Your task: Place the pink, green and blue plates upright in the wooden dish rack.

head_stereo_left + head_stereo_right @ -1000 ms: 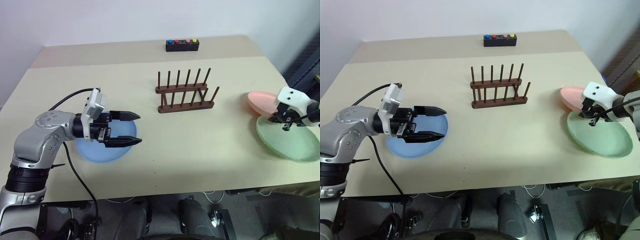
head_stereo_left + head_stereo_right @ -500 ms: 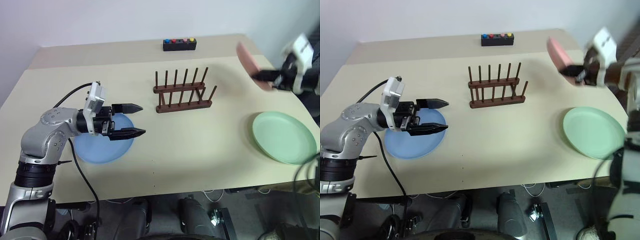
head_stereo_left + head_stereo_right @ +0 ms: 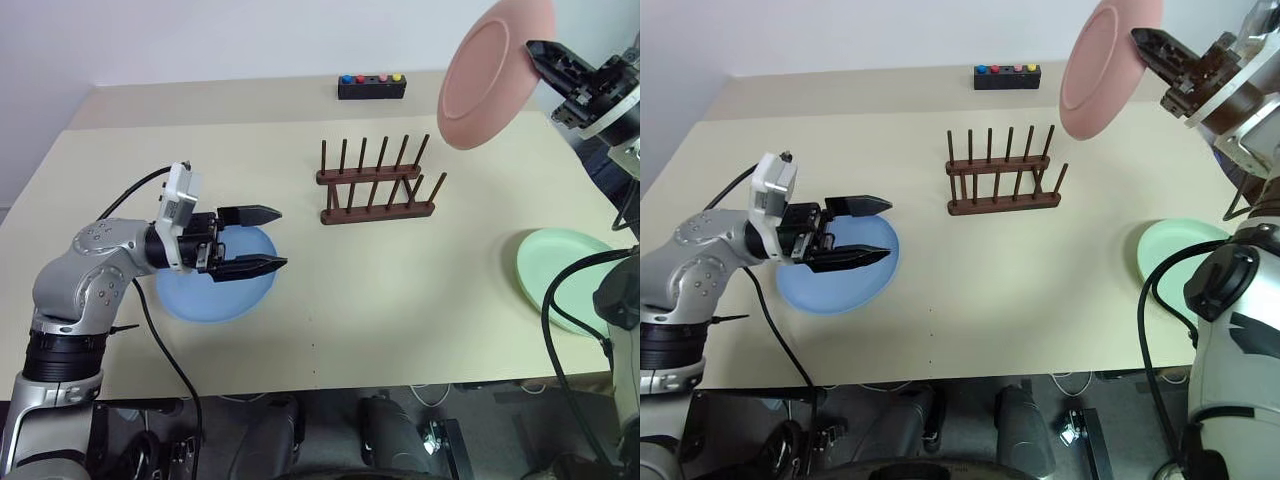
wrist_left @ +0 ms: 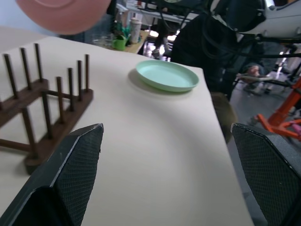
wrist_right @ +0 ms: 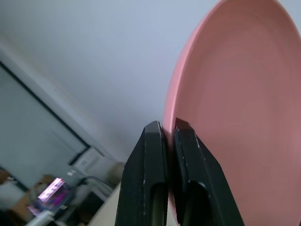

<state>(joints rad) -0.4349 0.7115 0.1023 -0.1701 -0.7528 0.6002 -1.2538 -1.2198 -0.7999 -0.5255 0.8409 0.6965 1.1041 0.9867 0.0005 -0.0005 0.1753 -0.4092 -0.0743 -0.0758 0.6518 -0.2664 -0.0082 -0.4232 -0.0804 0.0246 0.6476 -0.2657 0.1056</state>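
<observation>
Pink plate (image 3: 492,72) hangs on edge in the air, its rim pinched between the closed fingers of the right gripper (image 3: 540,58), above and to the right of the wooden dish rack (image 3: 378,184), whose peg rows run left to right across the worktop (image 3: 400,290). The left gripper (image 3: 262,240) (fingers wide apart, empty) hovers over the blue plate (image 3: 215,290). The right wrist view confirms the rim clamp; the left wrist view shows the green plate (image 4: 167,75) flat beyond the rack.

A beige counter (image 3: 400,290) carries a small black box (image 3: 371,87) at its far edge, topped with blue, red, pink and yellow buttons. Beyond the counter's right end stand an orange metal frame (image 4: 284,110) and what may be a cluttered workbench (image 4: 141,33).
</observation>
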